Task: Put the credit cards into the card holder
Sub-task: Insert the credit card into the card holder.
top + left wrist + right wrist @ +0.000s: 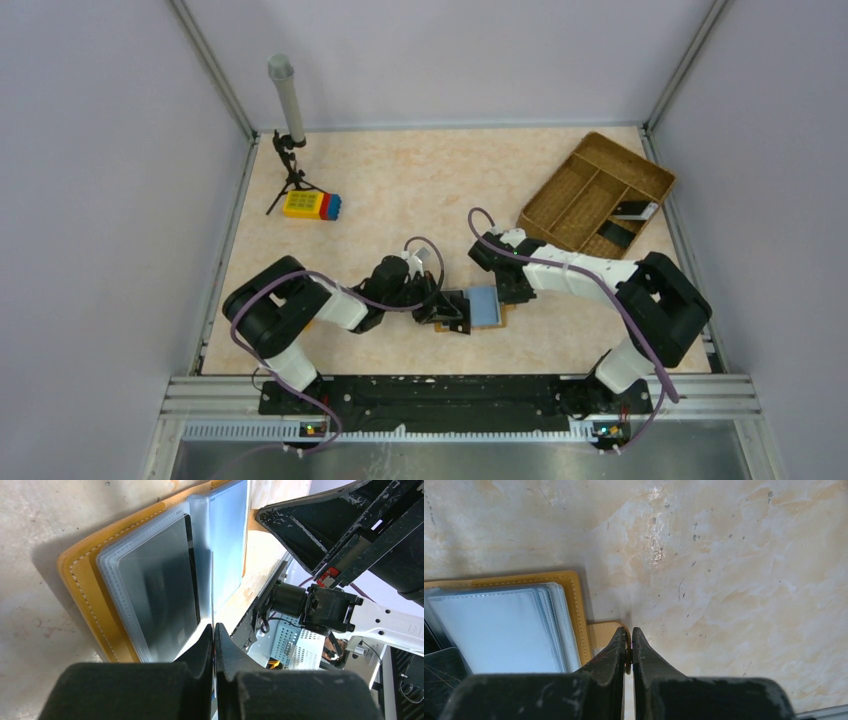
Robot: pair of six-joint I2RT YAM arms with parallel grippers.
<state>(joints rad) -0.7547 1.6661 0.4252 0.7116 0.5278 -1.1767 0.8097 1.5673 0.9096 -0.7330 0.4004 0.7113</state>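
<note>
The card holder [492, 321] lies open near the table's front middle, an orange-tan leather wallet [82, 582] with clear sleeves. One sleeve shows a dark card [160, 580], the other side a light blue card [485, 303] [494, 630]. My left gripper [440, 311] [214, 626] is shut on a thin sheet seen edge-on over the holder's spine; I cannot tell whether it is a sleeve or a card. My right gripper [508, 300] [630, 631] is shut on the holder's small leather tab [600, 632]. Two black credit cards [634, 210] [612, 234] lie in the woven tray.
The brown woven compartment tray [556, 183] stands at the back right. A yellow-red-blue toy block [312, 205] and a small tripod with a grey tube [288, 100] are at the back left. The right arm's link [350, 535] looms close beside the holder.
</note>
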